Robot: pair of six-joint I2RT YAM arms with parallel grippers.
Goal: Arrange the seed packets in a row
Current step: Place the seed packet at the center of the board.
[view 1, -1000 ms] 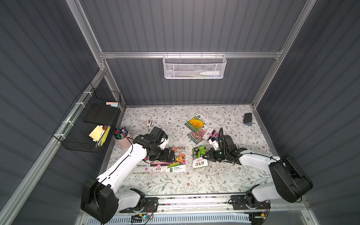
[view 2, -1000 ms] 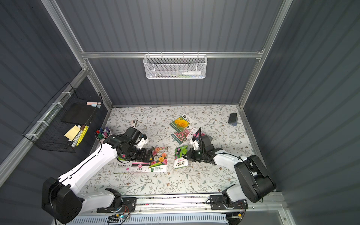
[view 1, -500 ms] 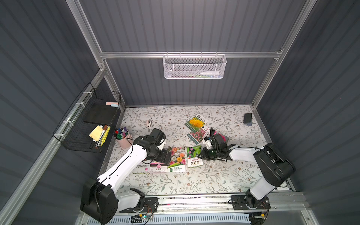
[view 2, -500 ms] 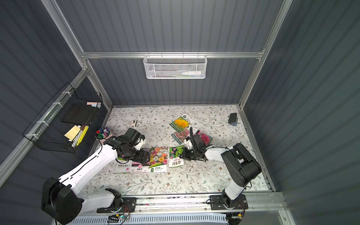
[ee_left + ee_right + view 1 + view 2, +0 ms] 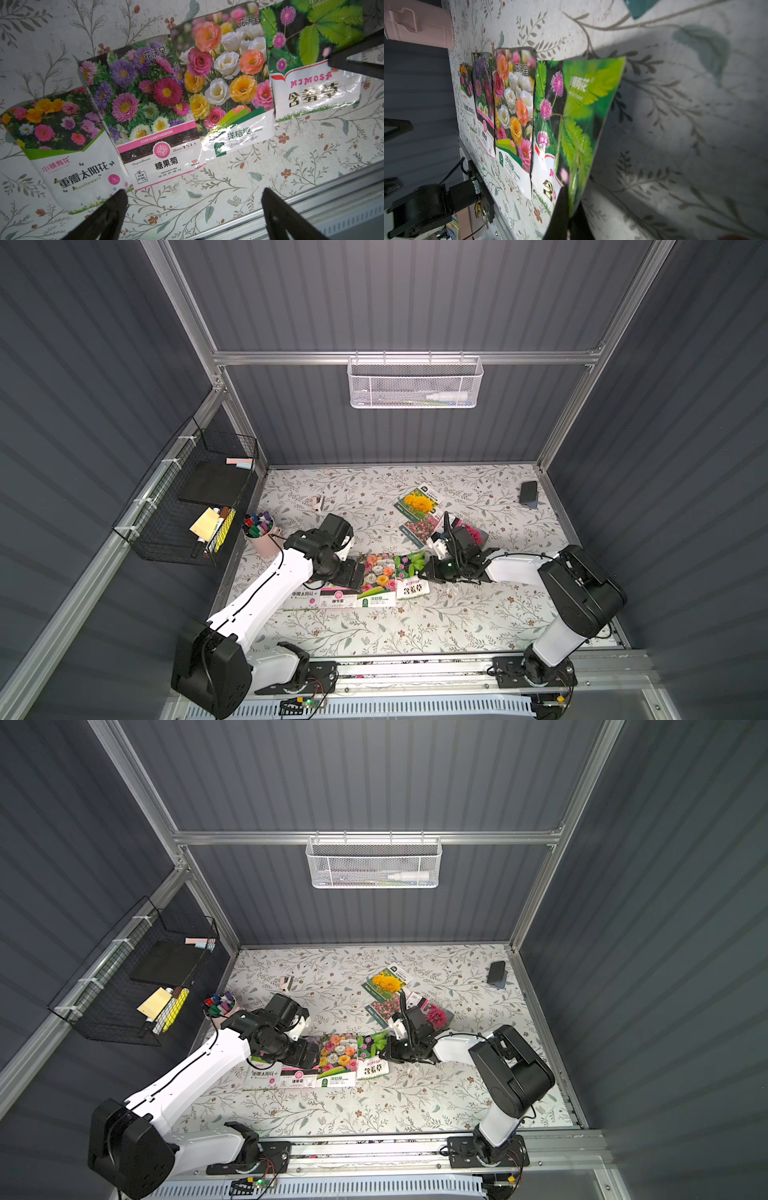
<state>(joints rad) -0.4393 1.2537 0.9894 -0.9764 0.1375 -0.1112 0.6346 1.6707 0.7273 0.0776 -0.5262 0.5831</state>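
- Right gripper (image 5: 569, 199) is pinched shut on one long edge of the glossy, flat mimosa packet (image 5: 581, 104); left gripper (image 5: 193, 193) stands wide open, empty
- Four rectangular seed packets (image 5: 158, 116) lie side by side, long axes parallel; the mimosa packet is farthest from the pink cup (image 5: 266, 545)
- Past it, away from the cup, open floral mat (image 5: 478, 614)

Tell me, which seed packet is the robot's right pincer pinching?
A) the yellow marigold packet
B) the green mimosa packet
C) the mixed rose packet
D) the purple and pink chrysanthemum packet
B: in the right wrist view the right pincer is closed on the lifted edge of the green mimosa packet.
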